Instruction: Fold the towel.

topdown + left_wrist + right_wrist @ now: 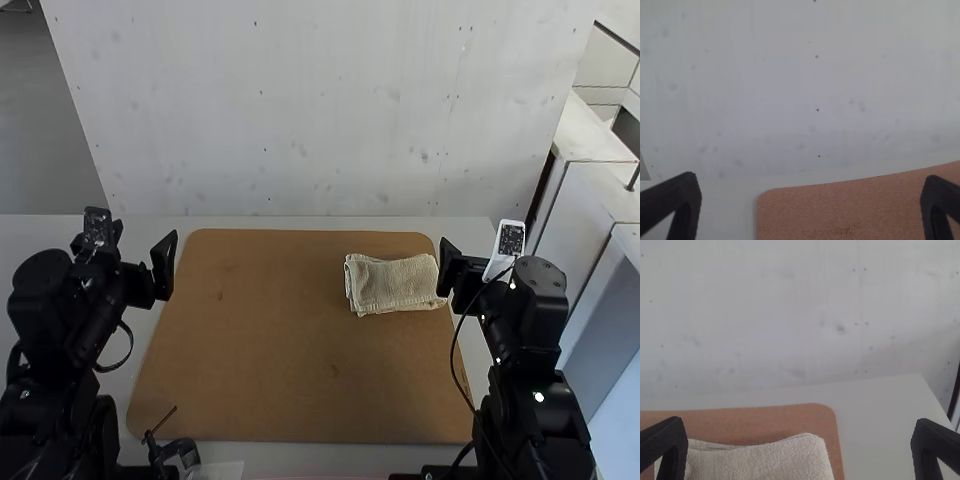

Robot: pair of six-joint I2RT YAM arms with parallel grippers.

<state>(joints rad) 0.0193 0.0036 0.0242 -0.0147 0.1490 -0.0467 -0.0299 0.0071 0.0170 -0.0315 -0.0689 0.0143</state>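
Note:
The beige towel (395, 284) lies on the right part of the brown board, folded into a small rectangle with layered edges at its left end. In the right wrist view, part of the towel (765, 460) shows beyond the fingers. My right gripper (476, 262) is just right of the towel, open and holding nothing; its fingers stand wide apart in its wrist view, the right gripper (799, 442). At the board's left edge my left gripper (135, 248) is open and far from the towel. Its own view has the left gripper (811, 202) with a wide gap.
A brown board (270, 340) with rounded corners covers the middle of the pale table (320, 222). Behind the table stands a whitish wall panel (320, 110). A small black device with a thin rod (172, 450) is near the front left edge.

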